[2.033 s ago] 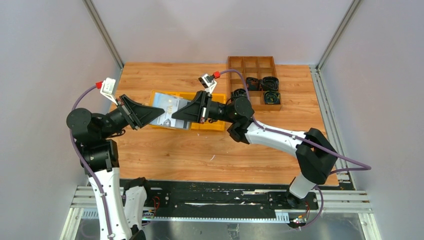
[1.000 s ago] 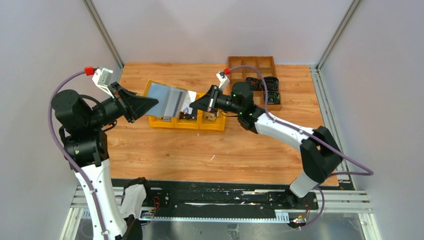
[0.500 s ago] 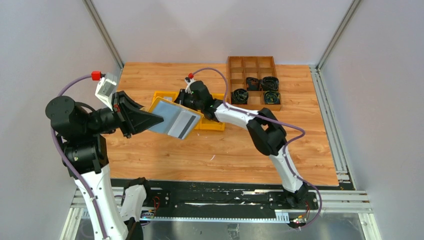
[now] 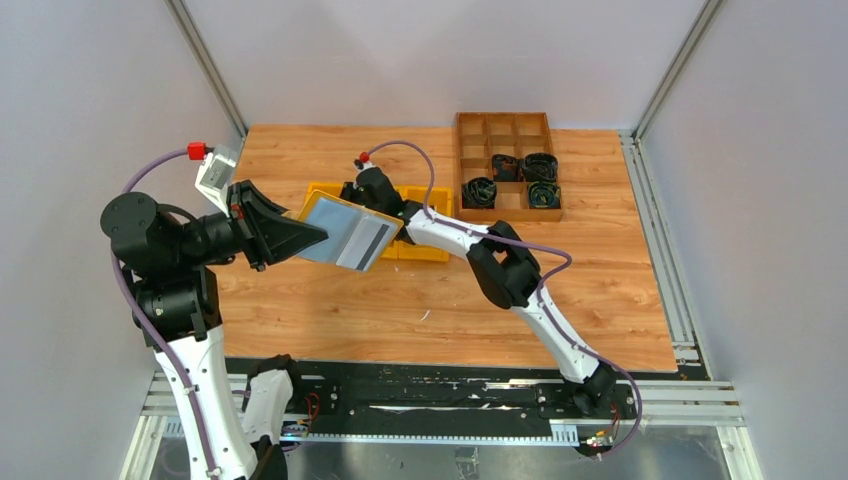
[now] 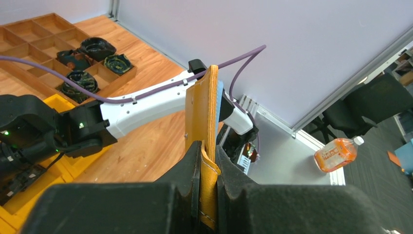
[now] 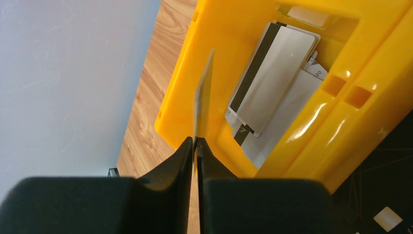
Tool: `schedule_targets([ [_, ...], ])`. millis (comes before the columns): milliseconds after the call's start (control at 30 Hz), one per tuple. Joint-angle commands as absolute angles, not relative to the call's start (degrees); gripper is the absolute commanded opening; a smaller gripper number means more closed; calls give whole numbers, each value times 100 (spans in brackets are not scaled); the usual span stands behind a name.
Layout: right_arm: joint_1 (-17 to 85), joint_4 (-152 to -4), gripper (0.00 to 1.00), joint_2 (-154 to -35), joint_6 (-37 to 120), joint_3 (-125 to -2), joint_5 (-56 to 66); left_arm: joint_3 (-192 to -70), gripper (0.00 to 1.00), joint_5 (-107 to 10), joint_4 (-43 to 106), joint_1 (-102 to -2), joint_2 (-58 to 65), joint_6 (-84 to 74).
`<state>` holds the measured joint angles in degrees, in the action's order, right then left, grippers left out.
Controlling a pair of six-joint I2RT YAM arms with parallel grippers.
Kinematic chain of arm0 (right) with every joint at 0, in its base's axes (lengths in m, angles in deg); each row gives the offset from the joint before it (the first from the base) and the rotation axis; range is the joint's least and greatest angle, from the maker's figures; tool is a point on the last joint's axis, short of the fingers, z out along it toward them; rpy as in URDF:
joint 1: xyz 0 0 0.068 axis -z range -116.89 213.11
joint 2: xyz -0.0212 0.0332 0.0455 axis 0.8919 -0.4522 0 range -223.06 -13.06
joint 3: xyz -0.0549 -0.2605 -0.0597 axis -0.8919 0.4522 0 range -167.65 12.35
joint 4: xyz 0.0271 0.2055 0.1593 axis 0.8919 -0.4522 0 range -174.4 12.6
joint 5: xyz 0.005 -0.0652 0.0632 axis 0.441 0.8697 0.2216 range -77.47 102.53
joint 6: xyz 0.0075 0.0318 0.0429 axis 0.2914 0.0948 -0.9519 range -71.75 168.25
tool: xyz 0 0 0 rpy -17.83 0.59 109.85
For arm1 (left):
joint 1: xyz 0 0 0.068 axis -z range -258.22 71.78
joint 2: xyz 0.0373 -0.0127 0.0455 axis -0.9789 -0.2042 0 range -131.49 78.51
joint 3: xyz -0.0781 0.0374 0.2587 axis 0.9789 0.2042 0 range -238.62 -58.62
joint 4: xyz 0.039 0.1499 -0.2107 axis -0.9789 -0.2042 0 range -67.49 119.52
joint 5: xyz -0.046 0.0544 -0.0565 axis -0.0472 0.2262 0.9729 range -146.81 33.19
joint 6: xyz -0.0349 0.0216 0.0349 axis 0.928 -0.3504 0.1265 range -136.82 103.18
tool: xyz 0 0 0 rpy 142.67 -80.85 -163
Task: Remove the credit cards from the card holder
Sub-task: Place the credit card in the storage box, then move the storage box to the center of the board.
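Observation:
My left gripper (image 4: 318, 236) is shut on the mustard-tan card holder (image 4: 346, 231) and holds it in the air above the table, silver-grey face up, in front of the yellow bin (image 4: 425, 251). In the left wrist view the card holder (image 5: 199, 109) stands edge-on between the fingers of the left gripper (image 5: 208, 148). My right gripper (image 6: 196, 142) is shut on one thin credit card (image 6: 204, 95), seen edge-on over the yellow bin (image 6: 292, 131). Other credit cards (image 6: 275, 73) lie flat inside that bin. From above, the right gripper (image 4: 358, 196) sits just behind the holder.
A wooden compartment tray (image 4: 505, 130) at the back right holds several black coiled items (image 4: 541, 165). The right arm (image 4: 500, 270) bends across the middle of the table. An orange bottle (image 5: 336, 153) stands on the grey surface beyond the table.
The right gripper drew away from the holder with a card and swung left over the yellow bin. The left arm lifted and tilted the holder, then held nearly still.

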<state>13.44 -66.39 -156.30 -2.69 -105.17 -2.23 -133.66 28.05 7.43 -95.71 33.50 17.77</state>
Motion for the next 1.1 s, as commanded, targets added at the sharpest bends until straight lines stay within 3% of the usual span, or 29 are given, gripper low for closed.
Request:
schedule_targets([
  [0,1195,-7042,15,-15824,-26,-10723,147,-13361,0,2813,1041,-9571,3387,1878],
  [133,1170,-7141,38,-15642,190,-10703,253,-13314,0,2760,1170,-9571,3326,1878],
  [333,1195,-7195,45,-14853,675,-10276,420,-13284,0,2541,1288,-9568,3222,1822],
  [567,1274,-7048,58,-13299,1829,-8765,918,-13275,0,2057,1002,-9570,3245,1386],
  [933,1354,-8019,61,-12826,2469,-7537,2427,-13346,0,1776,187,-9567,3401,541],
  [1067,1354,-8134,52,-12806,2472,-7424,2670,-13257,0,1783,120,-9571,3430,545],
])
